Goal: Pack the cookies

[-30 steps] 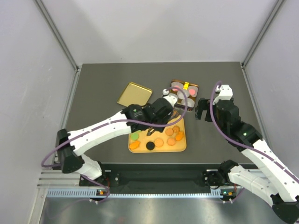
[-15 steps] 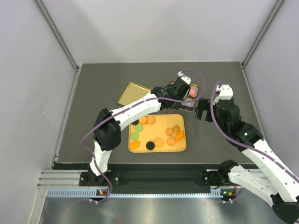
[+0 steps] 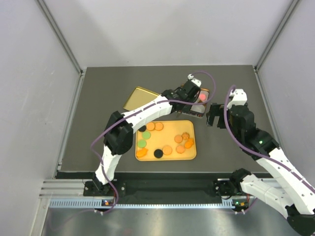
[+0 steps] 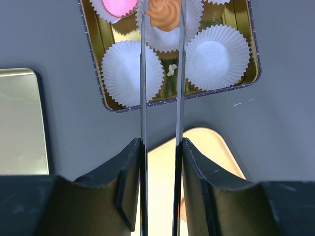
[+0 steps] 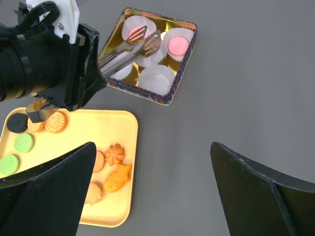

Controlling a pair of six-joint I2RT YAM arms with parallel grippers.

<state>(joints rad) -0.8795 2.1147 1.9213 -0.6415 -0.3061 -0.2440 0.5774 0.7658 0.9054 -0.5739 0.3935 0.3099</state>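
Note:
My left gripper (image 4: 161, 162) is shut on metal tongs (image 4: 143, 88). The tong tips pinch an orange swirl cookie (image 4: 164, 11) over a white paper cup in the gold tin (image 4: 93, 54). A pink cookie (image 4: 119, 5) lies in the cup beside it. In the top view the left gripper (image 3: 189, 93) reaches over the tin (image 3: 203, 112). Several cookies, orange, green and black, lie on the yellow tray (image 3: 189, 155). My right gripper (image 5: 152, 196) is open and empty above the bare table right of the tray (image 5: 98, 128). The right wrist view shows two pink cookies (image 5: 178, 45) in the tin.
The tin's gold lid (image 3: 141, 99) lies left of the tin. Empty paper cups (image 4: 217, 57) fill the tin's near row. A flower cookie (image 5: 114, 153) and a fish-shaped cookie (image 5: 117, 178) lie at the tray's right side. Grey walls enclose the table.
My left arm swung from over the tray up to the tin with the tongs; in the last half second it barely moved. The right arm has not moved.

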